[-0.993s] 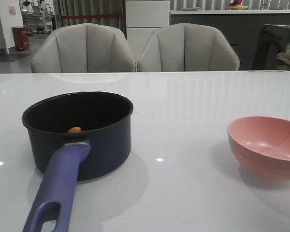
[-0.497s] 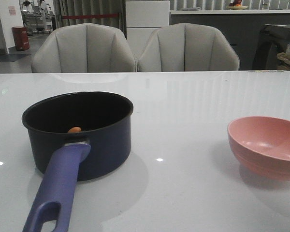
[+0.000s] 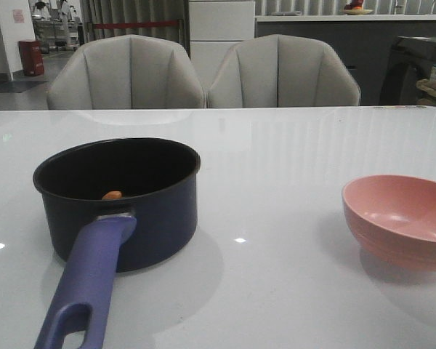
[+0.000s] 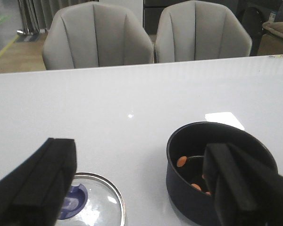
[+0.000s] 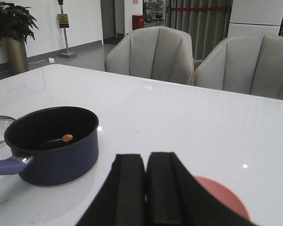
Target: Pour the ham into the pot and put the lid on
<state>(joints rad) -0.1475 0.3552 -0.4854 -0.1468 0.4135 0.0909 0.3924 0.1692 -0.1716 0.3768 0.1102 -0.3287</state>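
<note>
- White surface (image 3: 291,160) before you carries the pot (image 3: 131,211), ham (image 4: 182,161) inside.
- Lid (image 4: 92,202) lies flat beside it.
- Left hand (image 4: 141,188) released above lid; right hand (image 5: 145,188) clenched, empty, over pink bowl (image 3: 400,218).

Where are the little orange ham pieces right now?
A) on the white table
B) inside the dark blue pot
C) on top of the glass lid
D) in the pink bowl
B: the ham lies on the black bottom of the pot, while the pink bowl looks empty and the lid rests flat on the table beside the pot.
</note>
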